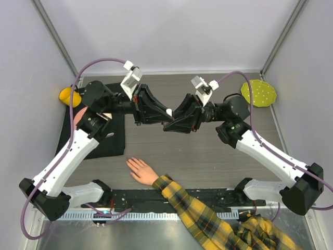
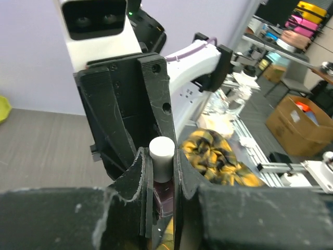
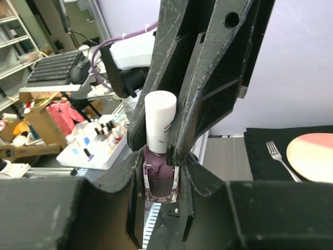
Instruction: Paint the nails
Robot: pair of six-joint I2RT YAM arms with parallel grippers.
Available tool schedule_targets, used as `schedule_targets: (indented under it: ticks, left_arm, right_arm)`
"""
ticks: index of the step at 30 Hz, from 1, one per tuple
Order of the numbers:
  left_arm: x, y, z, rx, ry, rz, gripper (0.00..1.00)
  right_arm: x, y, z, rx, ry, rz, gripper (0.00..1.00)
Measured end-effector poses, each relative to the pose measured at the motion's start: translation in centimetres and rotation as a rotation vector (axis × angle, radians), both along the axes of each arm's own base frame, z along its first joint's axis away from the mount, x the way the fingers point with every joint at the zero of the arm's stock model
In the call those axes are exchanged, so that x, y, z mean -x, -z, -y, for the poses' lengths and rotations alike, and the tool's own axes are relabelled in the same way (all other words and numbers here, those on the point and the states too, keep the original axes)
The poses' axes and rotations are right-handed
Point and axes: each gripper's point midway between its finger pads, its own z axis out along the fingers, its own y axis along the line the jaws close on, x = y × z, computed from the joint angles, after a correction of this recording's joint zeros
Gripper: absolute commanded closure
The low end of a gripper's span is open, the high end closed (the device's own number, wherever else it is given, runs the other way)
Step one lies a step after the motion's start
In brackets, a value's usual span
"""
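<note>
A small bottle of dark purple polish (image 3: 160, 179) with a white cap (image 3: 158, 120) hangs upright in mid-air over the table's middle, between both grippers. My right gripper (image 3: 160, 169) is shut on the glass body. My left gripper (image 2: 159, 159) comes from the opposite side and is opening around the white cap (image 2: 162, 156). From above, the two grippers meet tip to tip, left (image 1: 165, 115) and right (image 1: 171, 125). The pale hand (image 1: 141, 170) with its yellow-black plaid sleeve (image 1: 208, 219) lies flat near the front edge, fingers spread. Its nails are too small to make out.
A black mat (image 1: 104, 138) lies under the left arm, with a pink plate (image 3: 312, 156) and a fork (image 3: 278, 155) on it. A yellow-green dotted plate (image 1: 258, 94) sits back right, an orange-yellow object (image 1: 69, 96) back left. A tray of polish bottles (image 3: 93, 143) stands off the table.
</note>
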Motion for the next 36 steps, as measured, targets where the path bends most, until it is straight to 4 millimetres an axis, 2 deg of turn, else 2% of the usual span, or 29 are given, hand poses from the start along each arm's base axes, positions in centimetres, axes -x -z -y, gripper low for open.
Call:
schedule_targets:
  ticks: [2,3,6,12,14,17,19,20,22,26,36]
  left_arm:
    - [0.2,0.0,0.0,-0.016,0.018,-0.003,0.71]
    - [0.2,-0.1,0.0,-0.025,0.018,0.0,0.55]
    - [0.4,-0.5,-0.2,-0.051,0.007,0.01,0.32]
    - [-0.4,0.2,-0.8,-0.1,-0.125,0.005,0.16]
    - [-1.1,0.4,-1.0,-0.111,-0.198,0.006,0.16]
    - [-4.4,0.6,-2.2,-0.125,-0.415,-0.019,0.17]
    - [-6.5,0.8,-3.1,-0.131,-0.551,-0.05,0.22]
    - [-7.4,0.9,-3.5,-0.13,-0.61,-0.072,0.33]
    - [-9.0,1.1,-4.2,-0.125,-0.709,-0.112,0.41]
    - [-10.5,1.8,-4.6,-0.118,-0.792,-0.182,0.38]
    - [-11.9,2.9,-3.4,-0.109,-0.781,-0.258,0.28]
  right_arm:
    - [0.4,0.3,0.1,0.012,-0.021,0.006,0.99]
    - [0.3,0.2,0.1,0.017,-0.02,0.014,0.99]
    - [-0.6,0.6,-0.3,0.056,0.029,0.019,0.99]
    - [-3.4,2.3,-1.0,0.152,0.181,0.023,0.99]
    - [-4.1,3.0,-1.1,0.179,0.227,0.029,0.99]
    - [-5.4,3.7,-1.1,0.214,0.317,0.032,0.99]
    - [-6.4,4.0,-1.0,0.228,0.377,0.028,0.99]
    - [-7.0,4.2,-0.8,0.235,0.41,0.027,0.99]
    - [-8.0,4.4,-0.6,0.245,0.469,0.022,0.99]
    - [-9.4,4.8,-0.2,0.263,0.55,0.016,0.99]
    - [-10.9,5.5,0.5,0.304,0.646,0.003,0.99]
